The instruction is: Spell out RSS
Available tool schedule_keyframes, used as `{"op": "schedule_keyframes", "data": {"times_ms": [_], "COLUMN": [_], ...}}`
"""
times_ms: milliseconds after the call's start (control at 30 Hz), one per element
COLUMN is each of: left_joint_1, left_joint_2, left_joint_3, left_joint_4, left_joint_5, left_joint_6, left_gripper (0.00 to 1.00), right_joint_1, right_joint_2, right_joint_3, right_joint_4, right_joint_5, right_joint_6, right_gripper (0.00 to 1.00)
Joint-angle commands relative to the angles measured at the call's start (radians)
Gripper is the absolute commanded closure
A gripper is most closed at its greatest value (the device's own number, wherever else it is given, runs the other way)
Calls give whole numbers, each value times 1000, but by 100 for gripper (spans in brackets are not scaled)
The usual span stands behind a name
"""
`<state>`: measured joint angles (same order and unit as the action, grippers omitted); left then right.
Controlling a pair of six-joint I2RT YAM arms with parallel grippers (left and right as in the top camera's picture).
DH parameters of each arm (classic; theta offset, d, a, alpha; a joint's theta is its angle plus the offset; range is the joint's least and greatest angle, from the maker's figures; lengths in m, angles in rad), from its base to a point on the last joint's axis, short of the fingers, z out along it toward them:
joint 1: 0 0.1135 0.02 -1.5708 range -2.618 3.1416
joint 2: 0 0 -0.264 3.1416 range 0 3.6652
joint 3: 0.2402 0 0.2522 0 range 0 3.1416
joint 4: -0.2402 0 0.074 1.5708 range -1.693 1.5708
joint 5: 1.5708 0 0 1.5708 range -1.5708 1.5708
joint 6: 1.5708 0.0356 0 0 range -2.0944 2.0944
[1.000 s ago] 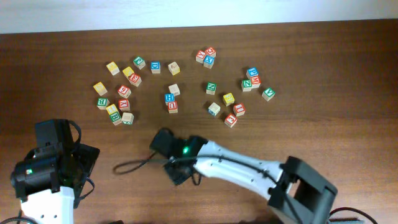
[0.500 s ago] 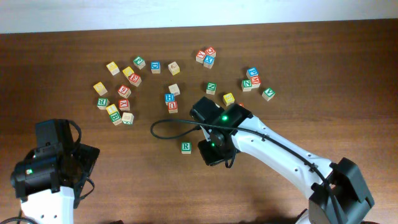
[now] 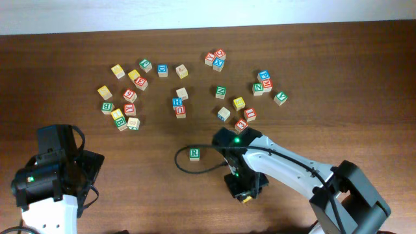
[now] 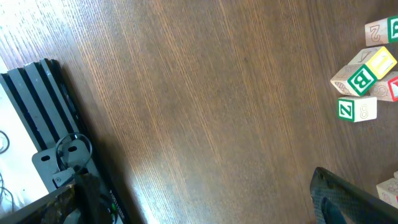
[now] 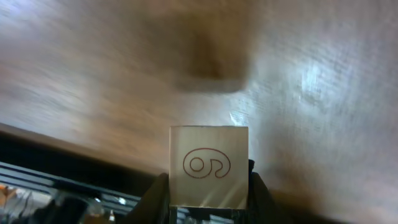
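Note:
The green-bordered R cube stands alone on the table, green R facing up. My right gripper is to its right and nearer the front edge, apart from it. In the right wrist view the gripper is shut on a wooden cube whose pale face shows a red outlined curl like a 6. A small yellow patch shows at the gripper's tip in the overhead view. Yellow-faced cubes lie among the scattered cubes; their letters are too small to read. My left gripper is open and empty over bare wood.
Several letter cubes lie scattered across the far half of the table, in a left cluster, a middle group and a right group. A black cable loops beside the R cube. Cubes show at the right in the left wrist view.
The R cube, hidden a second ago, now stands free on the table. My right arm swung right, then toward the front edge. The left arm has not moved.

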<state>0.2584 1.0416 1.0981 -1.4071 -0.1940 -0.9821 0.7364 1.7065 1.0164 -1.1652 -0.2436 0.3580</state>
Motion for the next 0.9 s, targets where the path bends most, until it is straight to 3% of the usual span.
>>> {"op": "schedule_keyframes", "data": {"times_ms": [0, 500, 633, 667, 700, 867], "left_joint_1": [6, 6, 6, 6, 6, 6], "left_joint_2": [0, 0, 0, 0, 0, 0], "left_joint_3": [13, 13, 13, 13, 13, 13], "left_joint_4": [-1, -1, -1, -1, -1, -1], "left_joint_5": [-4, -4, -4, -4, -4, -4], "left_joint_6": [15, 15, 15, 15, 15, 15], "left_gripper": [1, 1, 1, 1, 1, 1], "right_joint_1": [1, 1, 1, 1, 0, -11], "right_joint_2": [6, 18, 47, 52, 55, 55], "right_joint_3": [-35, -92, -92, -92, -92, -63], "right_joint_4": [-9, 32, 77, 89, 103, 119], "right_joint_5": [-26, -64, -64, -64, -64, -64], "right_joint_6": [-10, -10, -9, -9, -8, 18], "right_gripper": [80, 74, 65, 60, 50, 43]}}
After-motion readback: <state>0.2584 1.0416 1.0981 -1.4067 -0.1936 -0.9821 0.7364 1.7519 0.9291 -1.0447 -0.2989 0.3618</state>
